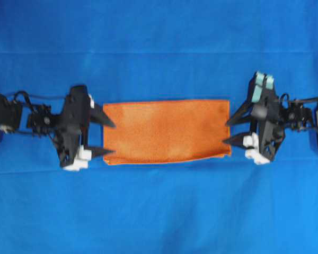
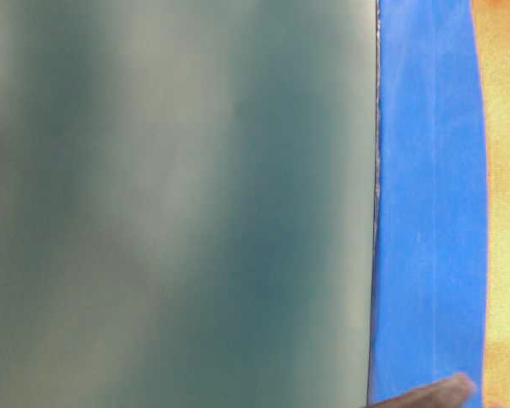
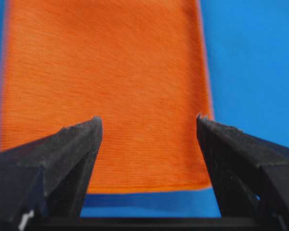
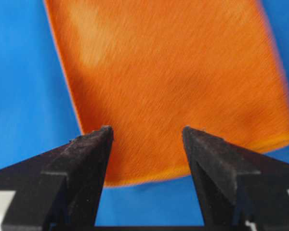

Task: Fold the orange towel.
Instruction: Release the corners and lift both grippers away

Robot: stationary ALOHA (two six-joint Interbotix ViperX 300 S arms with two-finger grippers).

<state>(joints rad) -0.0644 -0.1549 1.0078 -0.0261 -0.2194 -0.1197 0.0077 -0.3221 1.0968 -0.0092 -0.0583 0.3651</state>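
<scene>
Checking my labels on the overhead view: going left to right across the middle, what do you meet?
Left end effector open → orange towel, a flat rectangle on the blue sheet → right end effector open.

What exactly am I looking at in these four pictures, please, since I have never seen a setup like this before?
These are two robot arms facing each other across a table covered by a blue sheet. The overhead view shows the left gripper and the right gripper, each a pair of black fingers, both open and holding nothing. Between them lies the orange towel, flat and showing as a rectangle, with each gripper at one short end. Two pictures come from cameras mounted on the arms' wrists, looking out between the fingers at the towel. The table-level view is mostly blocked by a blurred grey surface, showing only strips of blue and orange.
</scene>
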